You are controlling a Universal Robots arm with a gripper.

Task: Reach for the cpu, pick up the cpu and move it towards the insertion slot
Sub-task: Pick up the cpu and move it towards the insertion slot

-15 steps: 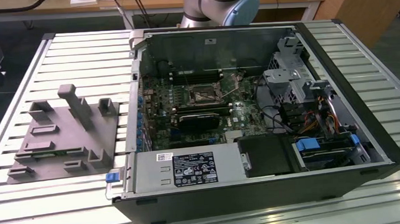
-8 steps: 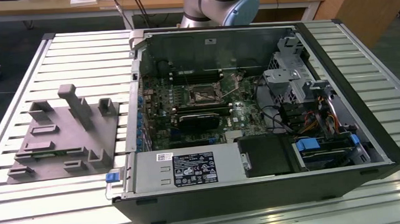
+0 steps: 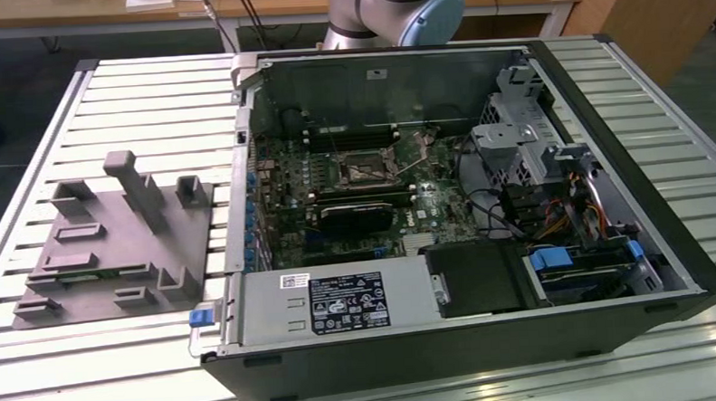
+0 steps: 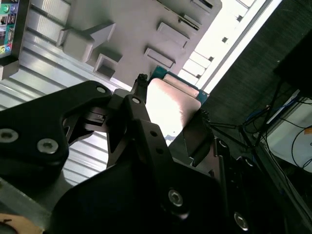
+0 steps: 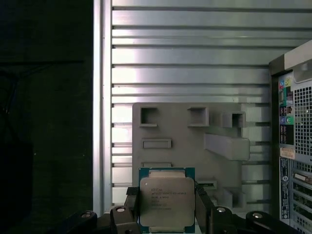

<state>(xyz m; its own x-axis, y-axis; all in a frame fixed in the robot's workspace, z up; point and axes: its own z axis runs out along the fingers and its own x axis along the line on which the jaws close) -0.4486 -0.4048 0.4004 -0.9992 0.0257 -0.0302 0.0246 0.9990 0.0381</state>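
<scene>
Cpu [image 5: 167, 200] pinched btwn gripper [image 5: 167, 214] fingers [image 5: 202, 209], one on each side, silver lid facing cam, green rim showing. Behind it: grey fixture [image 5: 195, 146] w/ pockets & blocks on slatted table [image 5: 195, 48], near table's edge. PC case [image 5: 295, 136] just beside fixture.

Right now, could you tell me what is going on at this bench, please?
The gripper is shut on the cpu, one finger on each side. In both wrist views the chip is over the grey fixture that lies beside the open computer case. The insertion slot is inside that case, on the green board.
</scene>
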